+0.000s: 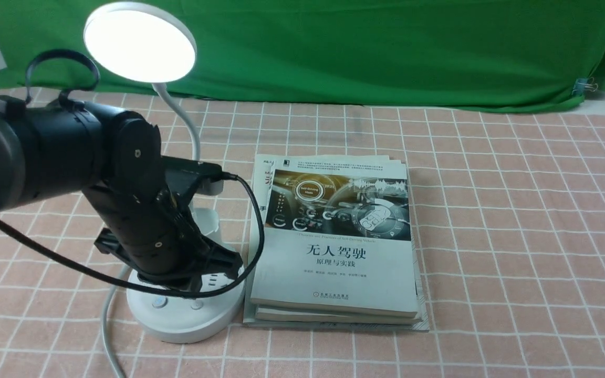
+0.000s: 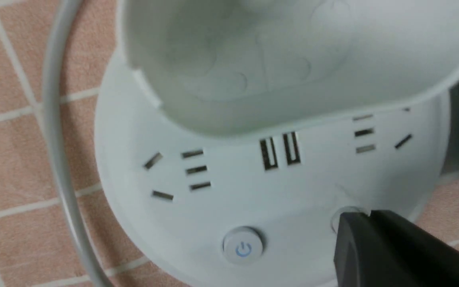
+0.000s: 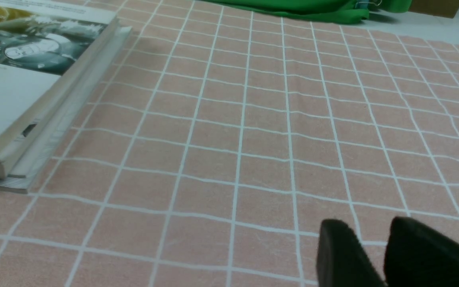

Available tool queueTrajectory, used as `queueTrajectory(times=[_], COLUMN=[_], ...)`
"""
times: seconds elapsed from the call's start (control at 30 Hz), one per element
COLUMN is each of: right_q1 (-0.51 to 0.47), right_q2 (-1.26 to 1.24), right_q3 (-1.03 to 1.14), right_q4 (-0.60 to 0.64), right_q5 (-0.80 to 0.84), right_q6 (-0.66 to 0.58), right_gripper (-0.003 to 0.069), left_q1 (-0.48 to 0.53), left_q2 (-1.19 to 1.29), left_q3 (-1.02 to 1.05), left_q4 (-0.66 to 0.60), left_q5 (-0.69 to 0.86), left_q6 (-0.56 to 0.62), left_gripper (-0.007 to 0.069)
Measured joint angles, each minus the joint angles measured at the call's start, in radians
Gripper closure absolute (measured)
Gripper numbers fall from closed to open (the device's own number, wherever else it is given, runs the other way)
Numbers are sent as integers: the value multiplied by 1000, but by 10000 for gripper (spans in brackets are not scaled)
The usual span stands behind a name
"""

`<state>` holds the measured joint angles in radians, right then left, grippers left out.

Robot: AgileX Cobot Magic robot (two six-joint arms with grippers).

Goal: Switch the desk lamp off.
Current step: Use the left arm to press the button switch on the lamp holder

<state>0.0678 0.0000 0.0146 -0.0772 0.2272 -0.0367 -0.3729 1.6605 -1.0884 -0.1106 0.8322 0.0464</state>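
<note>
Right gripper (image 3: pixel 369 224) jaws: slightly parted. Near the worktop's (image 1: pixel 491 336) front-left corner, bring the left gripper's (image 2: pixel 369 213) closed tips squarely over the desk lamp's (image 1: pixel 181 326) power button (image 2: pixel 242 245); press straight down until the lit head (image 1: pixel 139 44), farther back, darkens.

Book stack (image 3: pixel 26 91) on white-gridded tabletop (image 3: pixel 213 159); dark fingers (image 3: pixel 343 255) slightly apart, green cloth beyond (image 3: pixel 313 10).

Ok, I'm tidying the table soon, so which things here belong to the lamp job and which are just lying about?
For the job:
- desk lamp, lit
- power button on its base

Just lying about:
- stacked books
- green cloth behind
</note>
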Motion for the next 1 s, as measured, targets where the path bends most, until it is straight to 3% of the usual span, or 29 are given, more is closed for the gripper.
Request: queueTrajectory(times=[0.57,1.0], right_q1=[0,0], right_q2=[0,0], right_q3=[0,0], right_q4=[0,0], right_q5=[0,0], right_q6=[0,0], right_gripper=[419,419], left_q1=[-29,-32], left_q2=[82,-58], left_q3=[-9,0], left_q4=[3,9], left_q5=[-12,17], left_q6=[-2,-6], left_gripper=[621,621])
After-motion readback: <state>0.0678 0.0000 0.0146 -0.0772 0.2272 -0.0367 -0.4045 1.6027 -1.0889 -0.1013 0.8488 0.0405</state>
